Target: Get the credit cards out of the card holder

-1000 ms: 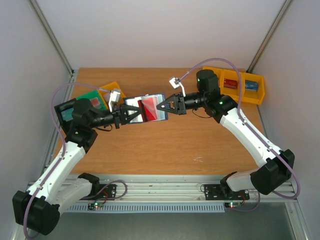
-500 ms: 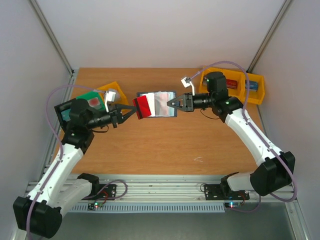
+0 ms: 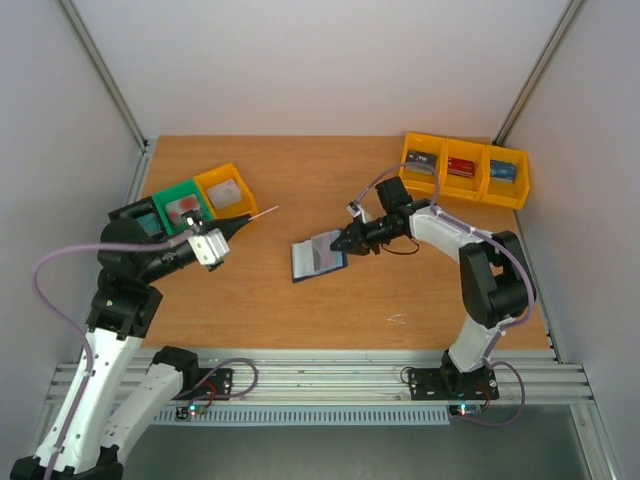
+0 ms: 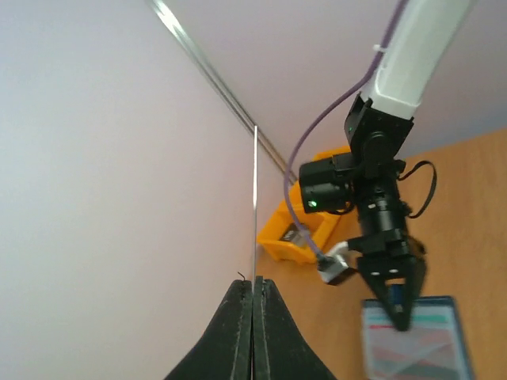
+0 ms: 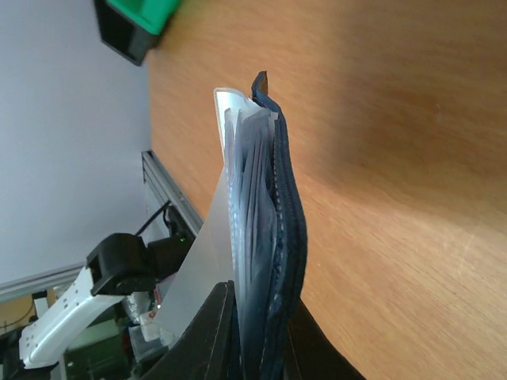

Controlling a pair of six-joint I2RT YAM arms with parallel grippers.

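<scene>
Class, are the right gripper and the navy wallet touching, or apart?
Touching. The right wrist view shows the right gripper with fingers on both sides of the wallet, pinching it.

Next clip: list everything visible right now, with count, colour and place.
table: one, brown wood, under everything
card holder: one, navy, mid-table, gripped at one edge
sleeves in holder: count unclear, clear plastic, between its covers
held card: one, seen edge-on, colour unclear, apart from the holder
black bin: one, far left
green bin: one, beside the black one
yellow bin: one, beside the green one
yellow bins: three in a row, far right corner, a small item in each
left gripper: jaws shut on the held card, near the left-side bins
right gripper: jaws shut on the card holder
</scene>
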